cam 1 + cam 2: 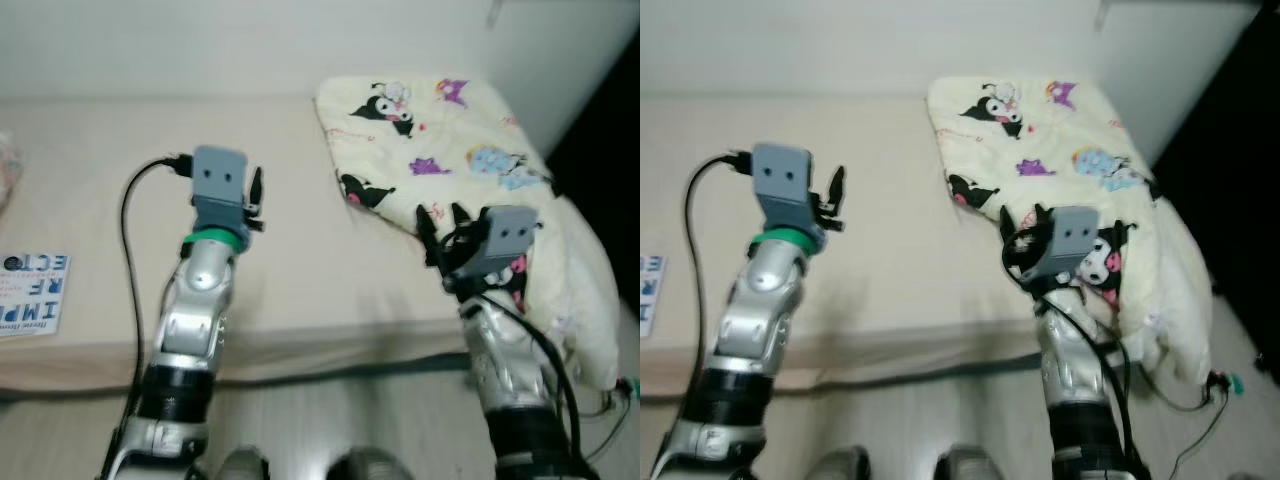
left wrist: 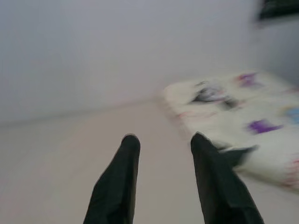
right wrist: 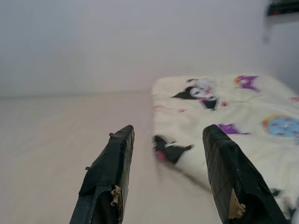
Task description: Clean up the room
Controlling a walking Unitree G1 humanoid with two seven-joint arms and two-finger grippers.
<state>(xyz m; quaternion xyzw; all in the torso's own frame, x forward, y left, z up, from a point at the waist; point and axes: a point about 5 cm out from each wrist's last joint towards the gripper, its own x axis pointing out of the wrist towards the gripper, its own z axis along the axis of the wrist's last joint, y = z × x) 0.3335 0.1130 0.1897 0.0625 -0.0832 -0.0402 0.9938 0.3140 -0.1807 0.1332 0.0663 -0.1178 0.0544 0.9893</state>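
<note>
The cartoon-print blanket [image 1: 450,150] lies bunched at the bed's [image 1: 290,250] right end, spilling over its edge, so the right gripper [image 1: 440,222], jaws spread at its near corner, is far closer than the left gripper [image 2: 163,140], also spread.

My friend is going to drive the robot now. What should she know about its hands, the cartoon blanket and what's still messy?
Left gripper: open, holding nothing, raised over the beige bed sheet.
Right gripper: open, holding nothing, at the near edge of the cream cartoon-print blanket.
The blanket lies bunched at the bed's right end, and part of it hangs over the bed's near edge towards the floor.
A blue-and-white printed booklet lies on the sheet at the robot's far left.
Done: nothing is picked up yet.
Left: probably grab the blanket, straighten or fold it, then deal with the booklet.
</note>
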